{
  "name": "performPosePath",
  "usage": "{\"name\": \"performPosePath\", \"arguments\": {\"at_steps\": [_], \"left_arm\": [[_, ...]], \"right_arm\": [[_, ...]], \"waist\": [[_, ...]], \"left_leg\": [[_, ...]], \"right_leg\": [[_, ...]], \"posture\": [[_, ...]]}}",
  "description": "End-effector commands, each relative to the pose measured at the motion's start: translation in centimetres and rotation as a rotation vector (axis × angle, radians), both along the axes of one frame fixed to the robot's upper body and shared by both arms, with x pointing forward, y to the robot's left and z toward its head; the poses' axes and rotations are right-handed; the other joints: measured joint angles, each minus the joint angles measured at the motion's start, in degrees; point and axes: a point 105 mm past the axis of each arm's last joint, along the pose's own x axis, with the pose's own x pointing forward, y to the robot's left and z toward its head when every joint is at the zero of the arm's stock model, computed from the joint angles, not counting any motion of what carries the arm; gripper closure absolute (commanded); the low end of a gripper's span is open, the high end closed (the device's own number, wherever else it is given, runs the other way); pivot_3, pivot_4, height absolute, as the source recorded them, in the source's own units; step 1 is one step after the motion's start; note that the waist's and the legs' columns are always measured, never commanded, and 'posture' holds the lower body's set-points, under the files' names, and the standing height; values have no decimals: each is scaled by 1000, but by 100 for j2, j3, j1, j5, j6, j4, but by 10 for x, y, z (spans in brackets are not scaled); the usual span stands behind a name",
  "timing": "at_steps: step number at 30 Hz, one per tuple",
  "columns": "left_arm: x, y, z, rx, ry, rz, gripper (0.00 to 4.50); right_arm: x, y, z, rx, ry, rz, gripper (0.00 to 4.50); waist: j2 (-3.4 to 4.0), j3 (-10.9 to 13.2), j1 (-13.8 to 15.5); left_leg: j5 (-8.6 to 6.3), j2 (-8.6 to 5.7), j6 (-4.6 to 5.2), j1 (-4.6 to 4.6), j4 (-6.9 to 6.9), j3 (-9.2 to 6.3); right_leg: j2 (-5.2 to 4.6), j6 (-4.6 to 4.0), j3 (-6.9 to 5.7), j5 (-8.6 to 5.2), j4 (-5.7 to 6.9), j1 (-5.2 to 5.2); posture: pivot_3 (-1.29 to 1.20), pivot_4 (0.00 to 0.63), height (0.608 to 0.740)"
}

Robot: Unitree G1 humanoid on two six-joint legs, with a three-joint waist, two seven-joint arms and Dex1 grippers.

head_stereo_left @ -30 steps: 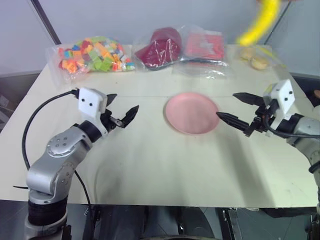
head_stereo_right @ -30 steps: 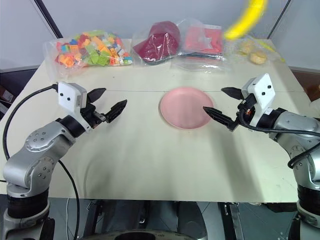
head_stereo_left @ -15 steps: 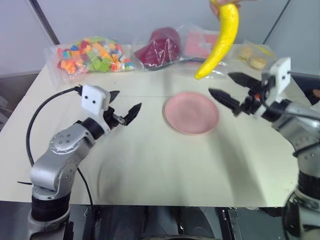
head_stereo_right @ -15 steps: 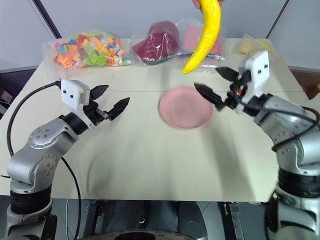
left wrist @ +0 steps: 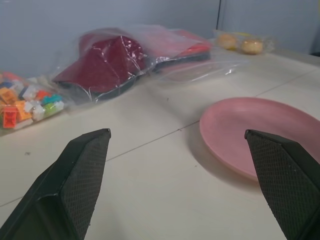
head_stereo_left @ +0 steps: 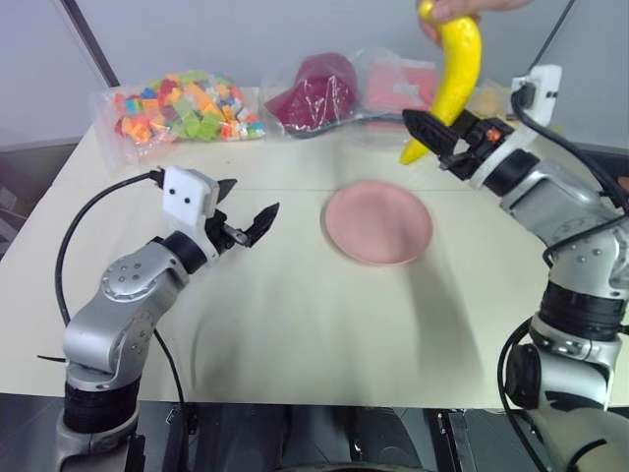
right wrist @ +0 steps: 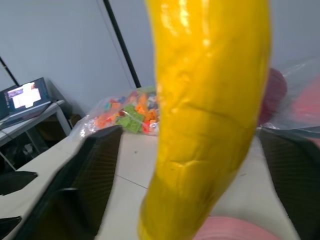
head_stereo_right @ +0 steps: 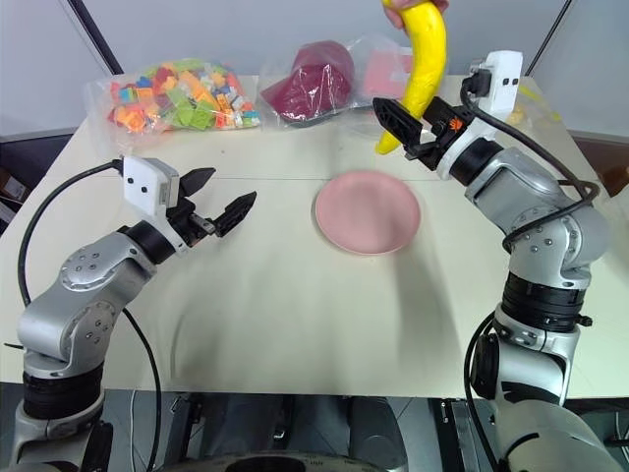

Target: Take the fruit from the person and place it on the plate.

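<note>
- Unmoved since the earlier frame, the left gripper (head_stereo_left: 244, 222) is held over the table (head_stereo_left: 295, 324), fingers apart and empty.
- Raised since then, the right gripper (head_stereo_right: 401, 126) brackets the banana (head_stereo_right: 417, 69); its fingers are apart, not yet clamped.
- The banana hangs from the person's hand (head_stereo_right: 408, 10), behind the pink plate (head_stereo_left: 378, 222); closing is judged next.

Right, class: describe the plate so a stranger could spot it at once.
On the pale table, look at the middle, nearer than the row of clear bags along the far edge. The plate lies flat there, round, plain pink, bare and unbagged.
</note>
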Motion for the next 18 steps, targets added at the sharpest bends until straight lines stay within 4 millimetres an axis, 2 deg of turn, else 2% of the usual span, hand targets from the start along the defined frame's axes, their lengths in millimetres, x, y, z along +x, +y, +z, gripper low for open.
{"name": "performPosePath", "arguments": {"at_steps": [1, 4, 5, 10, 12, 15, 18], "left_arm": [[-4, -3, 14, 10, -70, -7, 0], [-3, -4, 14, 11, -71, -7, 0], [-3, -4, 13, 12, -71, -7, 0], [-3, -4, 13, 15, -73, -9, 0], [-2, -4, 13, 16, -74, -8, 0], [-1, -5, 13, 17, -74, -8, 0], [0, -5, 13, 19, -76, -6, 0]], "right_arm": [[-7, 2, 18, 4, -86, 21, 1827], [-9, 4, 19, -4, -98, 34, 3367], [-8, 4, 19, -12, -96, 26, 3606], [-8, 2, 15, -32, -93, 14, 3606], [-6, 5, 7, -78, -77, 4, 3606], [1, 12, -16, -103, 0, -23, 3606], [10, 19, -58, -120, 153, -84, 3606]], "waist": [[0, 0, -1], [0, 0, -2], [0, 0, -13], [0, 0, -10], [0, 0, -6], [0, 0, -4], [0, 0, -11]], "left_leg": [[0, 0, 0, 0, 0, 1], [0, 0, 0, 0, 0, 1], [0, 0, 0, 0, -1, 1], [0, 3, 0, 0, -2, 1], [0, 2, 0, 0, -2, 2], [0, 2, 0, 0, -2, 1], [0, 3, -1, 0, -2, 2]], "right_leg": [[0, 0, 0, 0, 0, 0], [0, 0, 0, 0, 0, -1], [1, 0, 0, 0, 1, -1], [4, 0, 1, 0, 2, -3], [2, 0, 1, 0, 2, -3], [3, 0, 1, 0, 2, -3], [3, 0, 2, 0, 2, -4]], "posture": [[0, 150, 740], [0, 150, 740], [0, 150, 740], [0, 150, 740], [0, 150, 740], [0, 150, 740], [0, 150, 740]]}}
